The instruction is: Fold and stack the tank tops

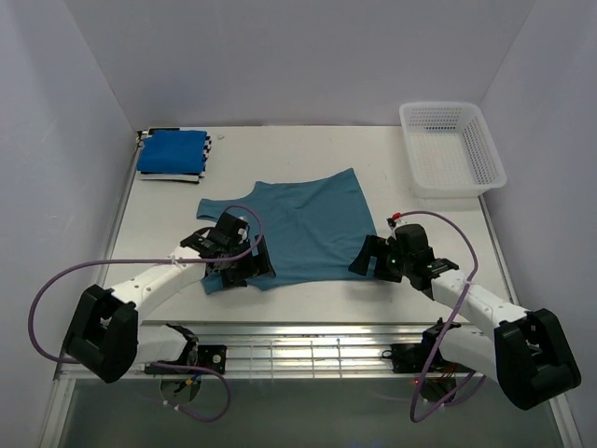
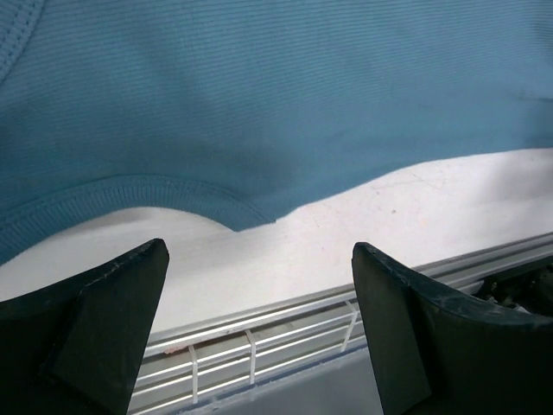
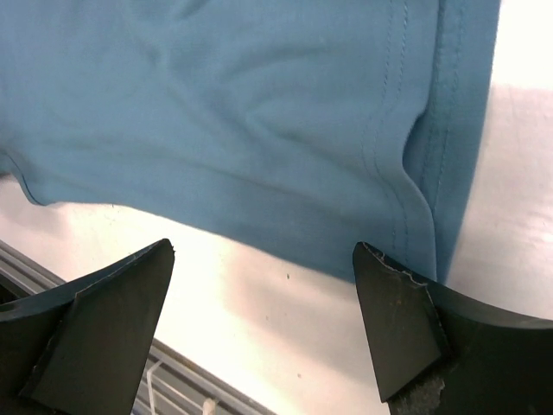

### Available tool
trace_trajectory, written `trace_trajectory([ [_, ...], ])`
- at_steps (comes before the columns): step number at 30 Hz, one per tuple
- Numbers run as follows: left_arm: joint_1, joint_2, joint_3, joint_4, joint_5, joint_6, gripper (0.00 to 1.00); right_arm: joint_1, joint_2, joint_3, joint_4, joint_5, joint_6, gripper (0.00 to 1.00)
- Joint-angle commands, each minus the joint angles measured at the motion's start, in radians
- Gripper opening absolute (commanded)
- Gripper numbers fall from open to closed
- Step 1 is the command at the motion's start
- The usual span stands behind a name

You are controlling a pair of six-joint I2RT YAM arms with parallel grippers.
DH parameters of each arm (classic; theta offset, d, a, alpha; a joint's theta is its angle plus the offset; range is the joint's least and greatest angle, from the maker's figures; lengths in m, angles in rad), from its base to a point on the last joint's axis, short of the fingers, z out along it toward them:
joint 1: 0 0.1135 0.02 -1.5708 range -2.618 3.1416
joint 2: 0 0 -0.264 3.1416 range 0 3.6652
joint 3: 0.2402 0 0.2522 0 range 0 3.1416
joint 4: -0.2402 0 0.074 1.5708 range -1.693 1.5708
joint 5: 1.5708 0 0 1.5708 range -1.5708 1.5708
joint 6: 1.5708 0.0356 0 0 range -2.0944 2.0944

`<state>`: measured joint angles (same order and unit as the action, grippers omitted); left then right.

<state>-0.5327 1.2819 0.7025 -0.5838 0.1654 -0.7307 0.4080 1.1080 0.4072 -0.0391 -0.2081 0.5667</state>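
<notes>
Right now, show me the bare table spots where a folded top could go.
Bare: far strip between stack and basket; right side in front of the basket, beside the teal top. Crowded: near edge, where left gripper and right gripper hover at its hem.

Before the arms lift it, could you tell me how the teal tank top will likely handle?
The teal tank top is probably floppy: it lies flat with soft ripples near its hem, so lifted by one edge it should sag. It looks thin, so likely light. Pushed across the table, it would probably bunch rather than slide whole.
</notes>
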Motion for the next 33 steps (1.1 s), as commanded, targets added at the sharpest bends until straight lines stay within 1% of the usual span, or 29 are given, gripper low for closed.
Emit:
trace_trajectory([
  [1,-0.009,-0.075,0.048,-0.039,0.009,-0.015,0.98,0.002,-0.063,0.047,-0.125,0.009,-0.011,0.9],
  [4,-0.009,-0.114,0.087,-0.059,0.01,-0.038,0.98,0.0,-0.108,0.097,-0.202,0.024,-0.022,0.9],
  [8,-0.009,-0.162,0.062,-0.088,-0.009,-0.108,0.98,0.002,-0.16,0.11,-0.307,0.102,-0.013,0.9],
  [9,-0.009,-0.168,0.033,-0.09,-0.015,-0.151,0.98,0.0,-0.168,0.104,-0.312,0.134,-0.01,0.9],
  [11,-0.009,-0.182,0.006,-0.088,-0.023,-0.189,0.98,-0.009,-0.171,0.093,-0.326,0.148,-0.001,0.9],
  [16,-0.01,-0.181,-0.078,-0.062,-0.037,-0.303,0.98,-0.038,-0.14,0.071,-0.331,0.141,0.03,0.9],
  [22,-0.01,-0.136,-0.124,-0.002,-0.058,-0.375,0.98,-0.047,-0.108,0.074,-0.318,0.202,0.042,0.91],
  [23,-0.01,-0.125,-0.126,0.018,-0.056,-0.387,0.97,-0.051,-0.099,0.073,-0.315,0.203,0.042,0.92],
  [24,-0.01,-0.098,-0.126,0.024,-0.056,-0.395,0.93,-0.054,-0.091,0.07,-0.312,0.199,0.042,0.92],
  [28,-0.013,-0.034,-0.129,0.039,-0.043,-0.394,0.85,-0.061,-0.053,0.062,-0.282,0.171,0.051,0.93],
  [33,-0.027,0.007,-0.126,0.052,-0.073,-0.421,0.74,-0.069,-0.024,0.044,-0.24,0.133,0.064,0.95],
])
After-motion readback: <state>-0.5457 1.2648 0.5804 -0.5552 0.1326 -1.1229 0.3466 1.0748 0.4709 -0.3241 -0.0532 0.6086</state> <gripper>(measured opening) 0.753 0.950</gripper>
